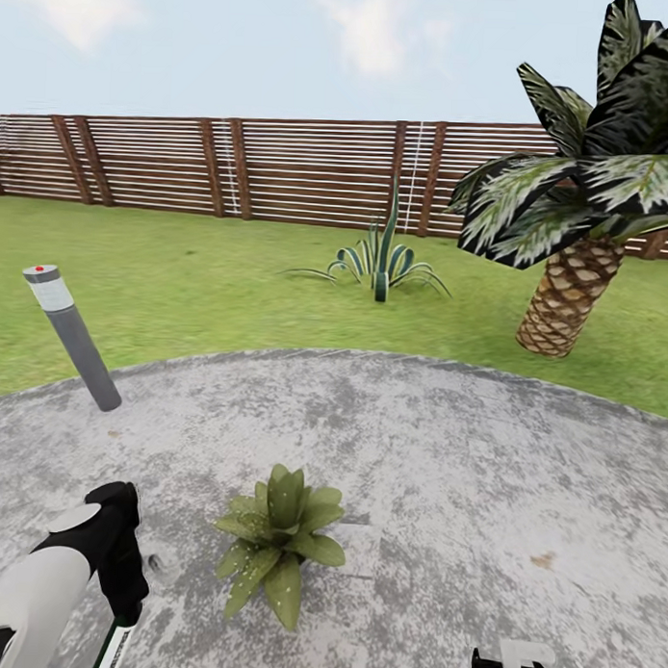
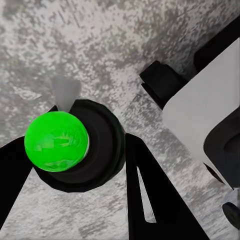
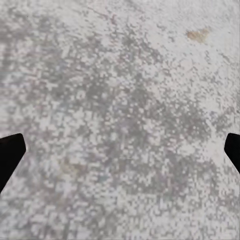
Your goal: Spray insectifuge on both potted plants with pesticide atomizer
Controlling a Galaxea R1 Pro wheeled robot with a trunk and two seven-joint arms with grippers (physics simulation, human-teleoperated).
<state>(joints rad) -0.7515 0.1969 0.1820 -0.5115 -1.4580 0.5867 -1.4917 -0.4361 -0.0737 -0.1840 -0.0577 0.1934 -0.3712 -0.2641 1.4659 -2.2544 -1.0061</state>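
Setting: round grey patio (image 1: 446, 444) ringed by lawn (image 1: 201, 281), with a slatted fence (image 1: 282, 168) behind.
Plant: one potted rosette (image 1: 281, 539) stands on the paving, near the front of the head view, just right of the left arm; its pot is hidden under the leaves.
Second plant: the other potted one cannot be placed from these pictures.
Atomizer: a dark round body with a bright green top (image 2: 56, 140) sits between the left fingers in the left wrist view; in the head view a slim green-and-white bottle (image 1: 114, 646) hangs below the same gripper.
Identification: I take this to be the atomizer, though the top reads green, not red.
Left gripper (image 2: 65, 165): clenched around the bottle, a finger on each side, held low over the patio, left of the rosette.
Right gripper (image 3: 120, 150): fingers spread wide, nothing between them, bare paving beneath; its tip (image 1: 513, 666) shows at the bottom edge of the head view.
Others: tilted grey bollard lamp (image 1: 72, 336), spiky clump (image 1: 380, 259), palm (image 1: 580, 188).
Step in hand: pickup looks done; bringing the bottle to the first plant.
Next move: likely swing the left arm right, point the nozzle at the leaves, then spray across the whole rosette.
Caution: nozzle direction cannot be told here.
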